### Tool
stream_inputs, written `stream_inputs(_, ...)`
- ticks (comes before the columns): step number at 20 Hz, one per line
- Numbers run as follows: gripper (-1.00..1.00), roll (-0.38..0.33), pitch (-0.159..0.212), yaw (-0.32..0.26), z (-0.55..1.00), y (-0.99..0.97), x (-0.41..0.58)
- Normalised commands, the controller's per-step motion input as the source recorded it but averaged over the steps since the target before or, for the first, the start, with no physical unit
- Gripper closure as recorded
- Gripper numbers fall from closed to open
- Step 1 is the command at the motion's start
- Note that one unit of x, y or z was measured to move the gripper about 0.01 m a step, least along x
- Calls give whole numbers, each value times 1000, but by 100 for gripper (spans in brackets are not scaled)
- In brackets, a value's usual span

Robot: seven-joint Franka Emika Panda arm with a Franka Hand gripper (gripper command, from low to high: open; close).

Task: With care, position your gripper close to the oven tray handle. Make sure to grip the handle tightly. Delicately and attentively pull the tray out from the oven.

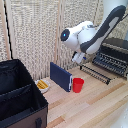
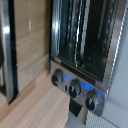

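A bulky white robot arm's white-grey gripper [image 1: 78, 57] hung beside a small black toaster oven [image 1: 114, 52] with grey trim, at the exterior view's right. The dark wire-rack tray [image 1: 109, 62] stuck out from the oven, its thin dark handle bar [image 1: 95, 73] at the front edge. Whether the fingers were spread could not be told.

Pale reed blinds [image 1: 35, 30] back a light wooden tabletop [image 1: 90, 107].

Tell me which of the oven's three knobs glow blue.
In the wrist view, the end knob on the oven, nearest the front panel's corner, sits beside blue light; the other two knobs do too.
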Motion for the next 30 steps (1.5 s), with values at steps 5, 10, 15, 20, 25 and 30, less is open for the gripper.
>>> stream_inputs(5,-100,-196,-13,73,-107,-525,93)
stream_inputs(10,-100,-160,-50,1,-137,-555,24)
stream_inputs(15,-100,-134,-82,0,-176,-618,-17)
stream_inputs(20,-100,-62,-106,0,-133,-663,-109)
stream_inputs(25,-100,16,-93,0,-39,-662,-85)
stream_inputs(30,-100,36,-5,17,-16,-711,-2)
